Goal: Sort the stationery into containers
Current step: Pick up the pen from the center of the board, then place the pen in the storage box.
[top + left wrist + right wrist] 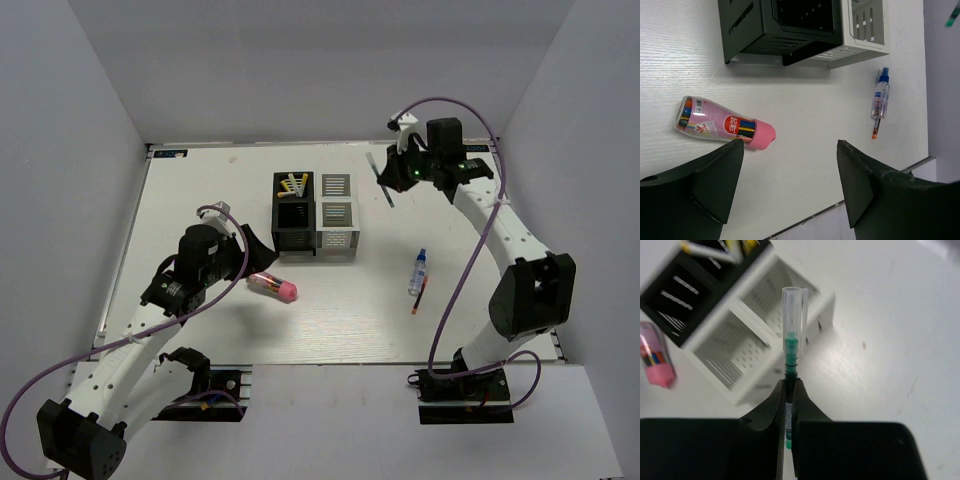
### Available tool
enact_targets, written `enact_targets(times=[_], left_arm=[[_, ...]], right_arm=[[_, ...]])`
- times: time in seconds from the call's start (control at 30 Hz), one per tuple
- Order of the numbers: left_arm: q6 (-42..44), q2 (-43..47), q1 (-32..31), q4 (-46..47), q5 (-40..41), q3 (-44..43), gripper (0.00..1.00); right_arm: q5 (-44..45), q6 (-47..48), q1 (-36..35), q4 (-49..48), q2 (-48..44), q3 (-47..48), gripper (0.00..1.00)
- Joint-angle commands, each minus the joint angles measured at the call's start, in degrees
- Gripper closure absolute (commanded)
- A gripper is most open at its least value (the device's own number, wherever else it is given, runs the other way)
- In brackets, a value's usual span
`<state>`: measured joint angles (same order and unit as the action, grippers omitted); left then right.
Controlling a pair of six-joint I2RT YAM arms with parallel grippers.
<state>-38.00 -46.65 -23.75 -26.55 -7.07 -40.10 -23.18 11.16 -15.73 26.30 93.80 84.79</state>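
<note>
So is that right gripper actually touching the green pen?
Touching. The right wrist view shows the right gripper shut on the green pen, with its two fingers pressed against the barrel from both sides.

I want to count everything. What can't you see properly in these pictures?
- Top view: the yellow pens in the black organizer are too small to count.
- Right wrist view: the green pen has its lower end hidden inside the right claw; the pink marker tube is blurred.
- Left wrist view: the top edge cuts off the black organizer; the small bottle has a label too small to read.
</note>
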Motion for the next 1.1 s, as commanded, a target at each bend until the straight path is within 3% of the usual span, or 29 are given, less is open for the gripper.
enact_targets(times=[0.0,0.27,0.4,0.57,0.67,0.8,0.9,0.97,1.03,1.07], left_arm=[[-0.85,0.52,-0.16,1.76,-1.37,0.11,0.16],[-3.3,-1.33,-0.16,-1.23,-0.83,0.11,0.18],[-4.63,0.59,-0.16,-1.84,-0.84,1.51,0.18],[-5.16,3.06,-0.16,-3.42,0.39,2.04,0.18],[-5.16,3.06,-0.16,-3.43,0.39,2.04,0.18],[-5.16,1.57,-0.16,-2.9,0.39,2.04,0.18],[-4.63,-0.01,-0.16,-1.59,0.39,1.34,0.18],[-4.1,-1.07,-0.16,-1.06,-0.22,0.81,0.18],[-4.1,-1.86,-0.16,-0.53,-0.84,0.29,0.18],[-3.58,-2.47,-0.16,0.08,-0.84,0.28,0.18]], right_arm=[[-11.52,0.97,-2.19,-10.28,-0.11,2.74,1.0],[-19.09,-1.13,-5.81,-21.0,17.44,18.29,1.0],[-18.39,-2.37,-6.68,-32.53,20.8,16.9,1.0],[-20.14,-2.73,-5.81,-33.25,23.54,15.5,1.0],[-20.76,-0.52,-5.98,-37.37,20.99,6.73,1.0],[-21.64,-0.7,-6.16,-39.84,18.88,2.84,0.81],[-21.03,0.62,-5.81,-38.52,18.35,1.78,0.45],[-19.81,0.62,-5.89,-39.4,16.86,1.78,0.31],[-18.31,-0.95,-5.37,-41.68,14.15,2.56,0.24],[-16.74,-1.05,-5.19,-41.51,13.52,3.18,0.14]])
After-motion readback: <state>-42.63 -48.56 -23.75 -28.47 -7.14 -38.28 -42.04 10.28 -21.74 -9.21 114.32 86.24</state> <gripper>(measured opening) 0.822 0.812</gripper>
